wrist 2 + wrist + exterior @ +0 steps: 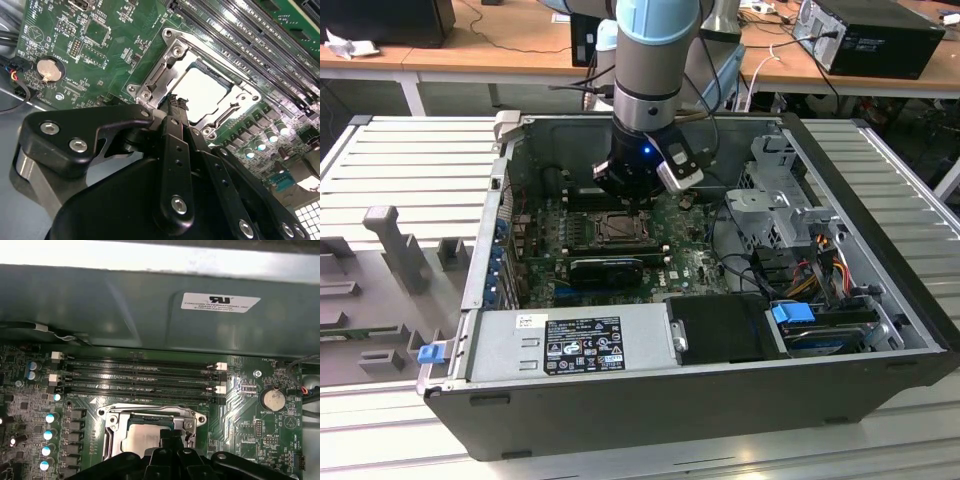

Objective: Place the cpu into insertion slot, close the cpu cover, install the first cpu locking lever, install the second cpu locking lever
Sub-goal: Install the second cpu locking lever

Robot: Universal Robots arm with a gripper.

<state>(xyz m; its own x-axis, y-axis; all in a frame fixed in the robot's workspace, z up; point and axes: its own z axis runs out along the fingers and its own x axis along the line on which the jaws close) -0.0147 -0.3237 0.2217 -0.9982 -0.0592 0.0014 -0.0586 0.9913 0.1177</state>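
Observation:
The cpu [200, 90] lies flat in the insertion slot [615, 230], its pale silver face showing through the window of the cpu cover [172, 52]. The cover lies down flat around the chip. My gripper [175, 101] hangs just above the socket's edge, its black fingers [172, 150] drawn together to a single tip with nothing between them. In the first wrist view the cpu [145, 440] and the cover [112, 432] lie right beyond the gripper [167, 441]. In the exterior view the gripper [628, 200] stands inside the open computer case, over the socket.
Long memory slots [140, 375] run beside the socket, with the case wall [150, 305] behind them. A coin battery [50, 69] sits on the green board. A black plug-in card [605, 268], the power supply [570, 340], a drive cage [775, 200] and cables [820, 260] crowd the case.

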